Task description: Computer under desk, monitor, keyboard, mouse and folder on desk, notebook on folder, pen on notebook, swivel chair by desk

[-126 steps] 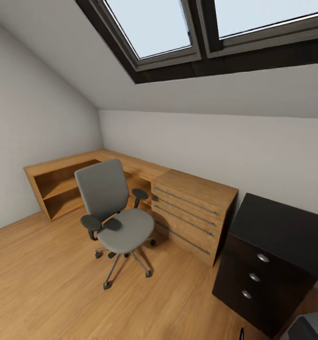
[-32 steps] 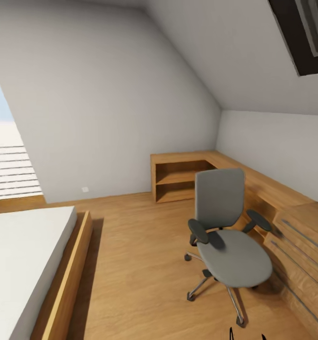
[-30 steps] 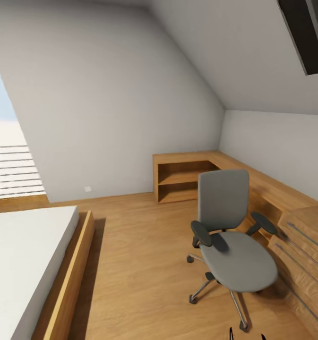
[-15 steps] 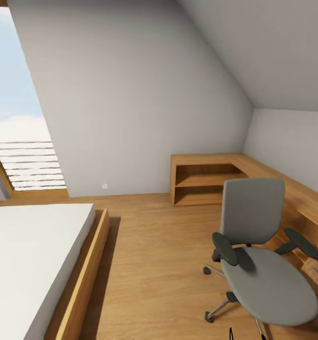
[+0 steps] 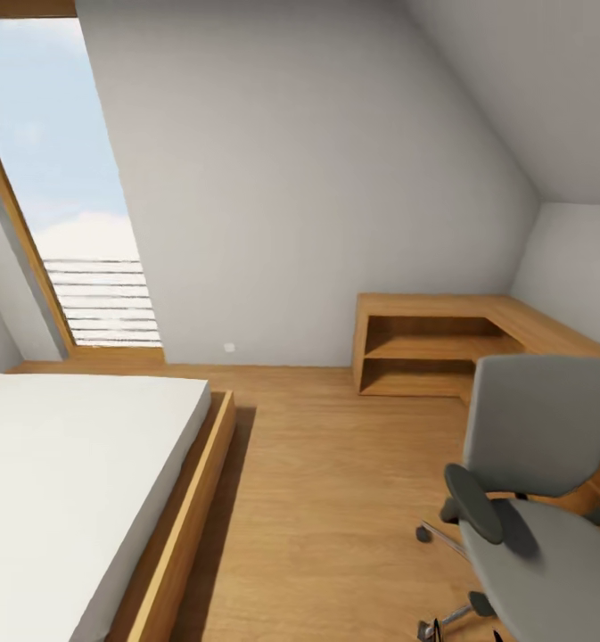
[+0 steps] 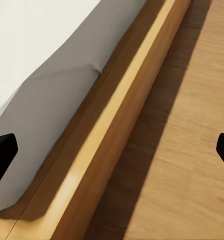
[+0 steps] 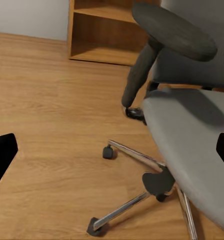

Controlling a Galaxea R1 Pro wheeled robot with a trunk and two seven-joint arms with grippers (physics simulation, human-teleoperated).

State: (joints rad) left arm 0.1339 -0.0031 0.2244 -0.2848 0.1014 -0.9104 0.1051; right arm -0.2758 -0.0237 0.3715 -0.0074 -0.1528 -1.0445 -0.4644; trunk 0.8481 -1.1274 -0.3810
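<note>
The swivel chair [image 5: 536,486] stands at the lower right of the head view, grey with black armrests, on the wooden floor. The part of its seat that shows is bare. My right gripper [image 7: 112,152] is open, its dark fingertips [image 7: 3,155] wide apart, and looks at the chair's seat [image 7: 192,145], armrest and metal star base from close by. My left gripper [image 6: 112,150] is open too, held over the bed's wooden edge [image 6: 109,145] with nothing between its fingers. The desk, computer, monitor, keyboard, mouse, folder, notebook and pen are out of view.
A low bed [image 5: 68,481] with a white mattress and wooden frame takes up the left. A light wooden L-shaped shelf unit [image 5: 424,348] runs along the far and right walls. A tall window [image 5: 63,205] is at the left. Bare floor [image 5: 335,481] lies between bed and chair.
The camera has swung left: the chair slid to the picture's right edge, and the bed and window came into view. The black drawer unit left the view. Nothing itself moved.
</note>
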